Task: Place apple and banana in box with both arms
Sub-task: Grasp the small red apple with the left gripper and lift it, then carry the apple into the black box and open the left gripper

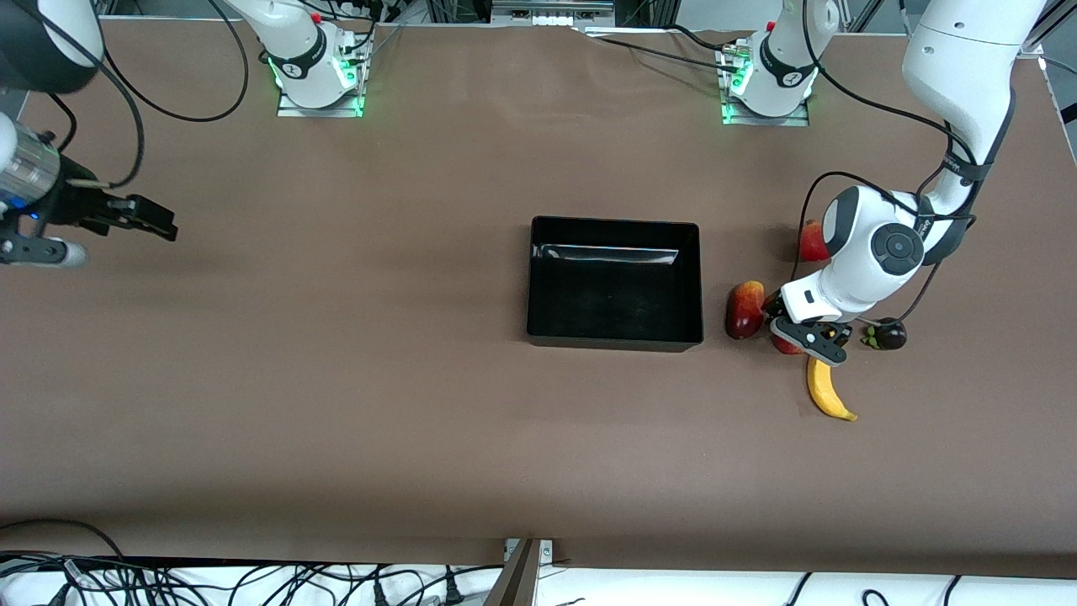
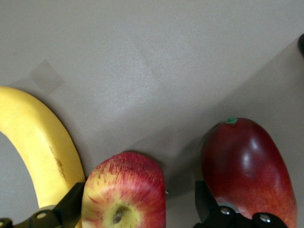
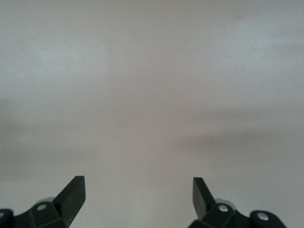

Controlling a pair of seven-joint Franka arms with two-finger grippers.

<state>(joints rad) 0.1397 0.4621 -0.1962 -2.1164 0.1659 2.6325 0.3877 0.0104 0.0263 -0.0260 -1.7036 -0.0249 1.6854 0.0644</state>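
Note:
The apple [image 2: 124, 192], red with yellow patches, sits on the table between my left gripper's [image 2: 138, 190] open fingers; one finger [image 2: 71, 206] touches it and the other stands apart. In the front view the left gripper [image 1: 806, 338] is low over the apple [image 1: 786, 344] and hides most of it. The banana [image 1: 829, 391] lies just nearer the front camera and also shows in the left wrist view [image 2: 38, 147]. The black box [image 1: 614, 282] stands at mid table, empty. My right gripper [image 1: 143, 217] is open and empty [image 3: 137, 183] above bare table at the right arm's end.
A red-and-yellow mango [image 1: 745, 309] lies between the box and the apple and shows beside the apple in the left wrist view [image 2: 247, 166]. A red ball [image 1: 812, 241] and a dark fruit [image 1: 888, 337] lie close to the left arm.

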